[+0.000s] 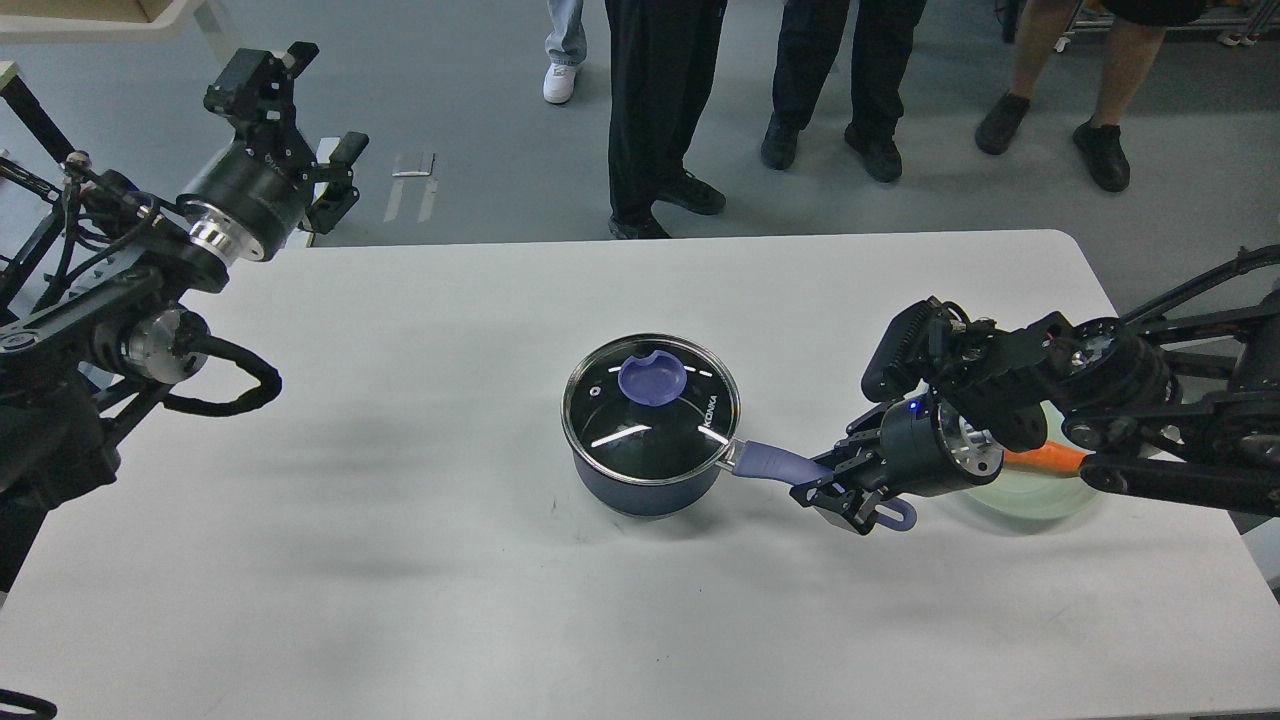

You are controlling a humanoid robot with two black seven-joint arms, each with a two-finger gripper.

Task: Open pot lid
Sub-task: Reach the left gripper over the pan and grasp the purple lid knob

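Near the middle of the frame we see the pot [648,482], a small dark navy saucepan, standing on the white table [420,600]. The lid [652,408] sits closed on top of it, clear glass in a steel rim, with its lavender-blue knob [652,380] toward the upper side and white "KONKA" lettering near the right edge. The pot's long lavender-blue handle [775,463] runs out toward the lower right of the frame. Our right gripper [838,492] comes in from the right edge and is down at that handle, its dark fingers set on either side of the handle's outer part, clasping it; the handle's end loop pokes out just below the gripper. Behind our right arm, at the right of the frame, a pale green glass plate [1040,498] lies on the table with an orange carrot [1050,458] on it, both partly hidden by the arm. Our left gripper [310,130] is raised in the upper left of the frame, beyond the table's far edge and well apart from the pot, with its fingers spread and nothing between them. Along the top of the frame, on the grey floor [460,90] past the table, we see the legs and shoes of several standing people [660,110].
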